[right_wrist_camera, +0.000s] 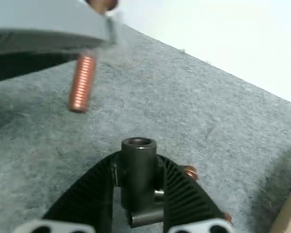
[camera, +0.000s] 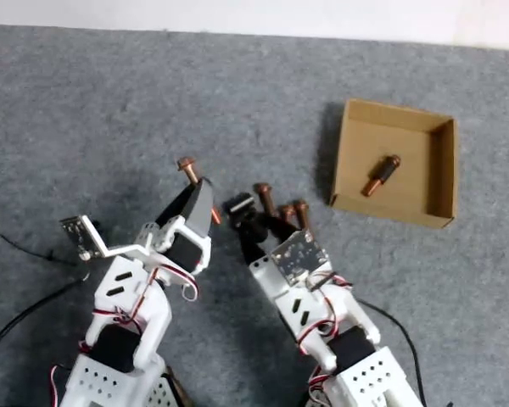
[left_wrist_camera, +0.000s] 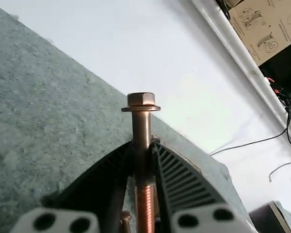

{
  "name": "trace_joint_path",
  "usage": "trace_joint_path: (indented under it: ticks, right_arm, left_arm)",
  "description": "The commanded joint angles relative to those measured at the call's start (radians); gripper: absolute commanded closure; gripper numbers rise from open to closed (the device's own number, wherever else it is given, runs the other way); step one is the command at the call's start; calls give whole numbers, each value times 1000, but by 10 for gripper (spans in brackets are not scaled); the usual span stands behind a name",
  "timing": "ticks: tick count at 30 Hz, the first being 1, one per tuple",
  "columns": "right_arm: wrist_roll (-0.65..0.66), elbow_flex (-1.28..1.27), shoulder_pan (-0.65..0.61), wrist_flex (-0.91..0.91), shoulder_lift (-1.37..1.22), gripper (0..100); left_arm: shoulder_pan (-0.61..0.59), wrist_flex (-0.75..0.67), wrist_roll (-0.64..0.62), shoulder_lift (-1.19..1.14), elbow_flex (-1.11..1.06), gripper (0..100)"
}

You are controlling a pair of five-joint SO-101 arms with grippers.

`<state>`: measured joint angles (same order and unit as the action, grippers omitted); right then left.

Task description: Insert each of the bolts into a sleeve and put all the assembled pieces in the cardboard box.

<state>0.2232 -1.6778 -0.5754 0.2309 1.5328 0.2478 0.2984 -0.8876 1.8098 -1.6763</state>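
One assembled piece (camera: 380,175), a bolt seated in a dark sleeve, lay flat in the cardboard box (camera: 407,197), well off to the outer side of the right gripper (right_wrist_camera: 138,156). That was all the box held, so by my reckoning the job was in its early part.

The second piece was about to be joined. The left gripper (left_wrist_camera: 143,145) was clamped on the shank of a copper bolt (left_wrist_camera: 141,116), hex head beyond the fingertips and threaded end sticking out behind them. The right gripper was closed around a black sleeve (right_wrist_camera: 137,179), held upright with its open bore facing up. The bolt's threaded tip hung near the sleeve's mouth, above and to one side, apart from it and not yet lined up.

Three more bolt heads (camera: 287,212) stood close together just beside the right gripper, on the box side. Dark shapes lay around them, but I could not tell whether they were sleeves. Those bolts looked unpaired and unboxed, so most of the work remained.
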Motion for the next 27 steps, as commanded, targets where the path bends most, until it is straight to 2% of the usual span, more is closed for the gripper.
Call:
trace_joint_path:
  ticks: [1,6,10,13,17,19,22,27]
  right_arm:
    - [11,-153,18,1,22,994]
    - [11,-153,18,1,22,994]
    - [11,-153,18,1,22,994]
    - [11,-153,19,1,22,994]
    - [11,-153,19,1,22,994]
    - [9,-153,19,1,21,994]
    - [9,-153,19,1,19,994]
    - [9,-153,19,1,19,994]
  left_arm:
    - [-76,21,0,12,-21,995]
    - [-137,43,137,12,-21,995]
    - [-143,71,164,12,-2,995]
    - [-163,184,160,13,65,987]
    - [-159,416,163,12,170,933]
    - [-154,477,163,12,185,924]
    - [-159,463,164,12,182,996]
    - [-160,451,164,12,180,994]
